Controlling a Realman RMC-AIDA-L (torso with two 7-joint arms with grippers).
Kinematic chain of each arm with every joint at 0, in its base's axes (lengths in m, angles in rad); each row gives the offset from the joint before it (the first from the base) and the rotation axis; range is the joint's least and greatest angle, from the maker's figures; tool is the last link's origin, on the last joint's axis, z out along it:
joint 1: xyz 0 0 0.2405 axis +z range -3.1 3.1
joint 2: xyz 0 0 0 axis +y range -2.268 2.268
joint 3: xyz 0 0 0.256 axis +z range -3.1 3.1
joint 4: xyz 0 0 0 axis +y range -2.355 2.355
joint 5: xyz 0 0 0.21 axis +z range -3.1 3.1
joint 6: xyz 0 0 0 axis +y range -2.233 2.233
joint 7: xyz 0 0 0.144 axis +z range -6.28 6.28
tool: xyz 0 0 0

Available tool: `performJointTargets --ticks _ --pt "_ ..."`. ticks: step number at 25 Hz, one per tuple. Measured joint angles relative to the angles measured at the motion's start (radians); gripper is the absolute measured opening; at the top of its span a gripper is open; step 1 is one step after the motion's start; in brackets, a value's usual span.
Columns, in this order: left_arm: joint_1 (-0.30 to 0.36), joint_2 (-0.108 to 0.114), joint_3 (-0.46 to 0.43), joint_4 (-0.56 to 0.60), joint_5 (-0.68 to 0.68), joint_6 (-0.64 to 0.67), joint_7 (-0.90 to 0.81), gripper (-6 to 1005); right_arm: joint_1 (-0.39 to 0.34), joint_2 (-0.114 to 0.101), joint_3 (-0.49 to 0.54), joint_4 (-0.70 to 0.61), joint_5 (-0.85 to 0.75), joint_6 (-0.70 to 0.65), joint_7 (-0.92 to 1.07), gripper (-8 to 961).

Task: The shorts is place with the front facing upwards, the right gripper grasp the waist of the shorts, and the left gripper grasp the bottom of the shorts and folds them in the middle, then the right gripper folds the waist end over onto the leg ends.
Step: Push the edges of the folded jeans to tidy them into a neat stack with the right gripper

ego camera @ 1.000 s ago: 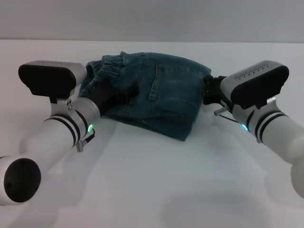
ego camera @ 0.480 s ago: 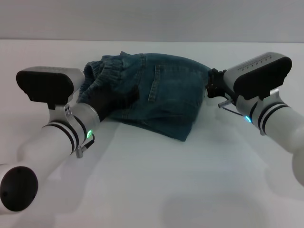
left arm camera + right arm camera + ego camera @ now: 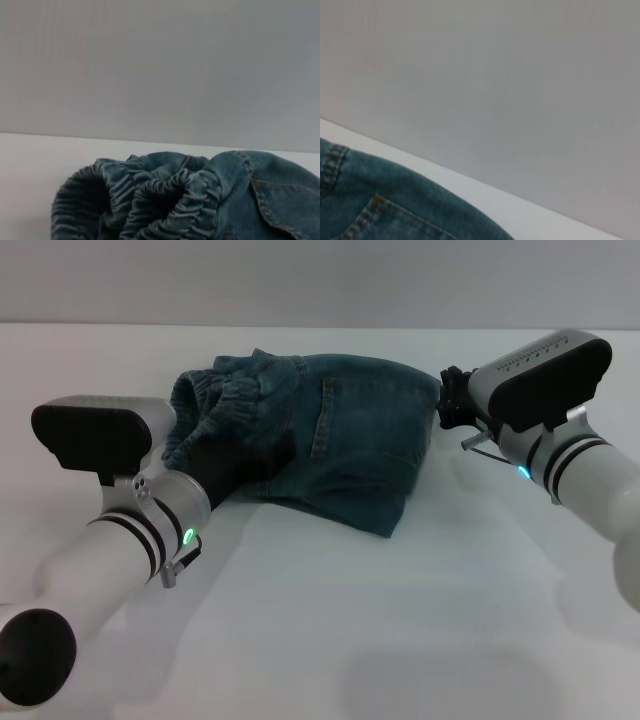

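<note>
since a second ago: both arms have shifted slightly beside the denim; left arm slid toward the worktop's near left corner, right arm lifted and pulled toward the right edge, and the right-hand edge of the cloth now shows clear of it.

shorts [image 3: 330, 440]: blue denim, folded into a compact bundle, lying on the white worktop [image 3: 330, 640] toward its far edge, roughly midway between left and right edges. gathered elastic waistband bunched at the bundle's left end; a stitched pocket faces up on top. left wrist view shows the ruffled waistband [image 3: 150, 200] close, layered on itself. right wrist view shows only a stitched denim corner [image 3: 385, 210] against the worktop and a grey wall.

left gripper [image 3: 235, 462]: dark, low, at the near left side of the bundle, by the waistband. its fingers are lost against the dark cloth; cannot tell whether they are released or clenched.

right gripper [image 3: 452, 400]: black, just beside the bundle's right edge, apart from the cloth by a sliver or barely touching; cannot tell which. state of its fingers not readable either.
</note>
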Motion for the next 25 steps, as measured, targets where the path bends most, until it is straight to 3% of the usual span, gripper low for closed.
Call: performJointTargets --ticks 8,15,19,25 --pt "-0.004 0.002 0.0 -0.075 0.028 0.004 0.011 844 -0.088 0.002 -0.001 -0.059 -0.056 0.104 -0.014 0" --pt "-0.014 0.003 -0.004 -0.183 0.108 0.003 0.012 845 -0.112 0.005 0.0 -0.071 -0.056 0.104 -0.022 -1" --pt "-0.077 -0.001 -0.004 -0.109 0.115 0.002 0.004 845 -0.128 0.005 0.0 -0.09 -0.056 0.107 -0.023 -1" --pt "-0.223 -0.006 -0.011 0.09 0.112 0.017 -0.025 846 -0.168 0.008 0.001 -0.114 -0.056 0.109 -0.023 -1"
